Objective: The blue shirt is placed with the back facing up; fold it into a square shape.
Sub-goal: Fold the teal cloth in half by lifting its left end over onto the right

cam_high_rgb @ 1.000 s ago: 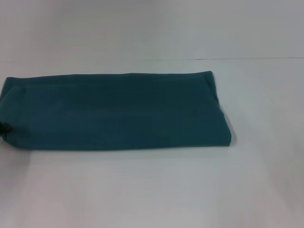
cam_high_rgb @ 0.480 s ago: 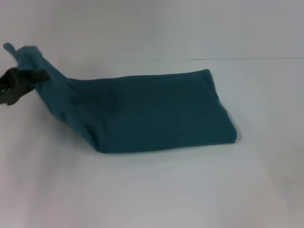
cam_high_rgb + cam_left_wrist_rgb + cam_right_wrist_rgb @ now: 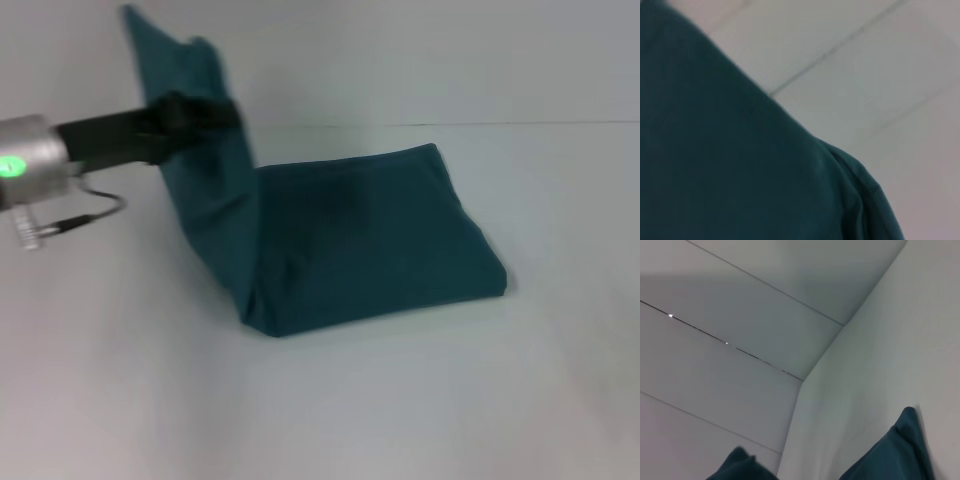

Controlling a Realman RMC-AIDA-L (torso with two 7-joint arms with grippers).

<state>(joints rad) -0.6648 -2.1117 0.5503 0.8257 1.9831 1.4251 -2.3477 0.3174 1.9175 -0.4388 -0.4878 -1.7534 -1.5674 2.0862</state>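
Observation:
The blue shirt [image 3: 360,235] is a long folded teal band on the white table [image 3: 400,400]. Its right half lies flat. Its left end is raised high, standing up from a bend near the table's middle. In the head view my left gripper [image 3: 205,112] reaches in from the left and is shut on this raised end, whose two corners stick up above the fingers. Teal cloth [image 3: 715,150] fills most of the left wrist view. Two teal tips [image 3: 895,452] show at the edge of the right wrist view. My right gripper appears in no view.
Bare white table surface surrounds the shirt on all sides. A white wall [image 3: 420,60] stands behind the table, with a wall corner [image 3: 805,380] in the right wrist view. The left arm's silver wrist with a green light [image 3: 20,165] hangs over the table's left part.
The left gripper took hold of the shirt's left end, raised it off the table and carried it up and to the right. The flat band became a bent one.

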